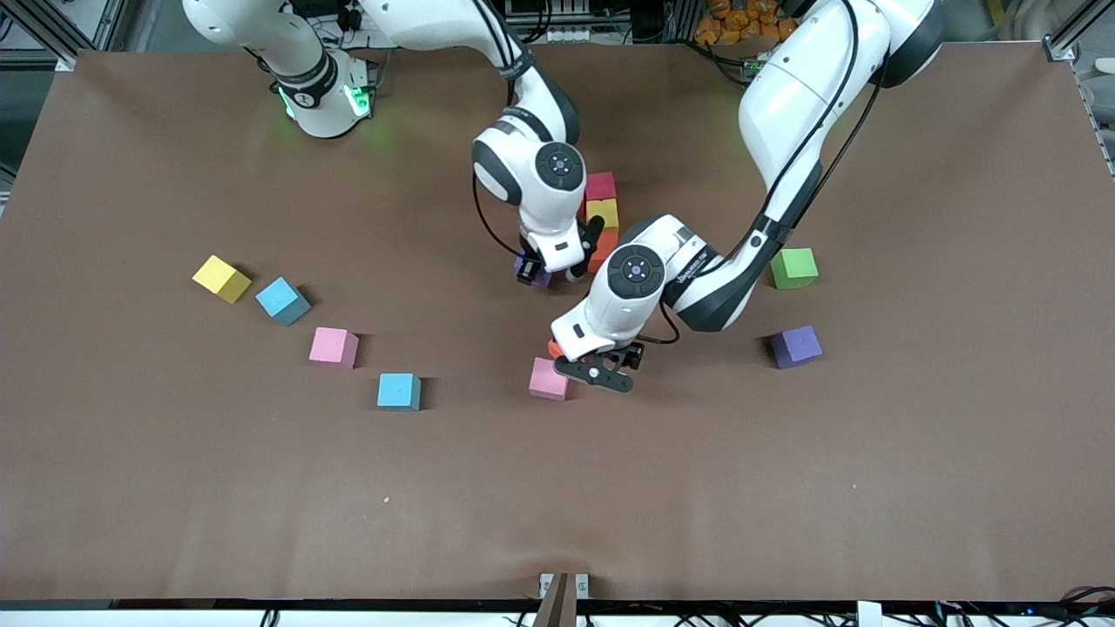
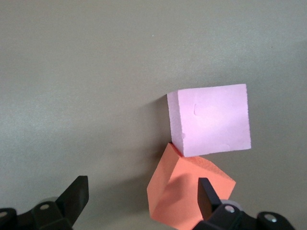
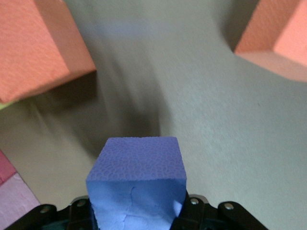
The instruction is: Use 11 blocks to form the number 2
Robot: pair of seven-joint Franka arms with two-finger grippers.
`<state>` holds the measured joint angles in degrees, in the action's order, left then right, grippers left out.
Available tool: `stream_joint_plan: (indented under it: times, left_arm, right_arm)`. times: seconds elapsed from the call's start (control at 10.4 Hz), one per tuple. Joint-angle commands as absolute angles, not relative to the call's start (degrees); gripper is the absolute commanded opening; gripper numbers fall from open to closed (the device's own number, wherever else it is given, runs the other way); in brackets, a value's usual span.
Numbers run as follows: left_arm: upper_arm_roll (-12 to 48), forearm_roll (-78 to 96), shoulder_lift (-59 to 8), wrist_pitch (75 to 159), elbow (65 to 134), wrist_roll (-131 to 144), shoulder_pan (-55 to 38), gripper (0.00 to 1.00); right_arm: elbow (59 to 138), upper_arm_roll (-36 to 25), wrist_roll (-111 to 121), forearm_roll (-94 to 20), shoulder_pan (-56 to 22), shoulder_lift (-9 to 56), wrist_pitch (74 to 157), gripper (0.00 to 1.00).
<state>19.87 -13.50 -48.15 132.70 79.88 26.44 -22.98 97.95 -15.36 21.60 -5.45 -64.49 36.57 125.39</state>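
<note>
Two blue cubes point(image 1: 399, 391), two loose pink cubes point(image 1: 548, 378), left hand point(image 2: 144, 199) wide open, right hand point(image 3: 136, 211) clamping purple cube point(image 3: 138, 184)

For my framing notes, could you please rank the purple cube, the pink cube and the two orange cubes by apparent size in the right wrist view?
1. Purple cube, in the right pincer.
2. Orange cubes, cropped by the frame, so unranked against each other.
3. Pink cube, only a corner visible.

Nearness inflates the purple one.

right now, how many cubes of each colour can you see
yellow cubes: 2
blue cubes: 2
pink cubes: 3
red cubes: 2
orange cubes: 2
purple cubes: 2
green cubes: 1
total: 14 in view; the arms may hide more
</note>
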Motion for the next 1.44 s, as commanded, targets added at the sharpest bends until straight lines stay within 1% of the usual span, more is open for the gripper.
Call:
stream_joint_plan:
  times: [0.0,0.19,0.58,0.87,1.35]
  left_arm:
    - [19.3,-14.2,-48.9,133.3,78.5,25.5,-24.2,1.0]
    - [19.3,-14.3,-49.2,134.0,78.6,23.2,-24.8,1.0]
    - [19.3,-14.4,-50.3,135.5,78.7,21.8,-25.5,1.0]
    - [19.3,-14.6,-50.7,135.6,78.7,20.2,-25.8,1.0]
    - [19.3,-14.6,-50.4,135.6,78.7,20.1,-25.8,1.0]
  right_arm:
    - [94.9,-15.5,25.7,-4.7,-65.5,38.6,124.8,0.41]
    - [93.4,-14.9,30.1,-4.8,-65.8,39.7,124.8,0.41]
    - [93.2,-14.9,33.9,-4.9,-68.7,41.5,124.8,0.41]
    - [90.4,-14.9,35.6,-5.1,-68.7,43.4,124.8,0.41]
    - [89.9,-14.9,35.9,-5.3,-68.4,43.6,124.9,0.41]
